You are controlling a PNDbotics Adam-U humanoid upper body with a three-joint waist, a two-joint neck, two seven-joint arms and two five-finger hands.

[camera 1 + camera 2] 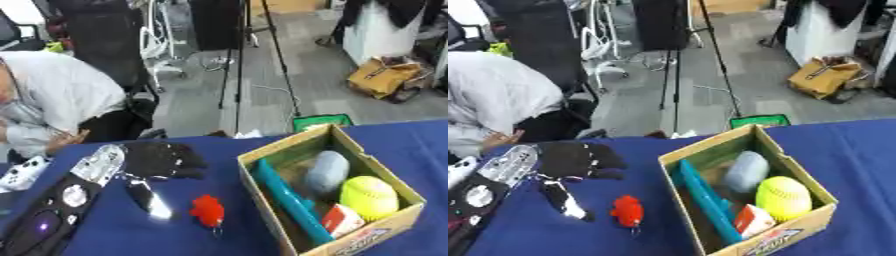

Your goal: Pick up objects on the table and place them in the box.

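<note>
One arm is all you have in view, the left, coming in from the lower left corner across the blue table (131,235); its left robot hand (162,159) lies low over the cloth with the dark fingers (191,161) stretched out flat and relaxed, holding nothing; your right robot hand shows in neither eye. Just below the palm a thumb-like black and silver part (150,199) points down toward you; beside it, a little to the right, a small red object (208,210) sits on the table, apart from the fingers and just left of the cardboard box (385,235). The box stands open on the right half of the table; inside it a long teal piece (289,200) leans along the left wall, a grey rounded object (327,171) lies toward the back, a yellow softball (368,197) rests at the right, and a small red and white carton (341,220) sits at the front.
</note>
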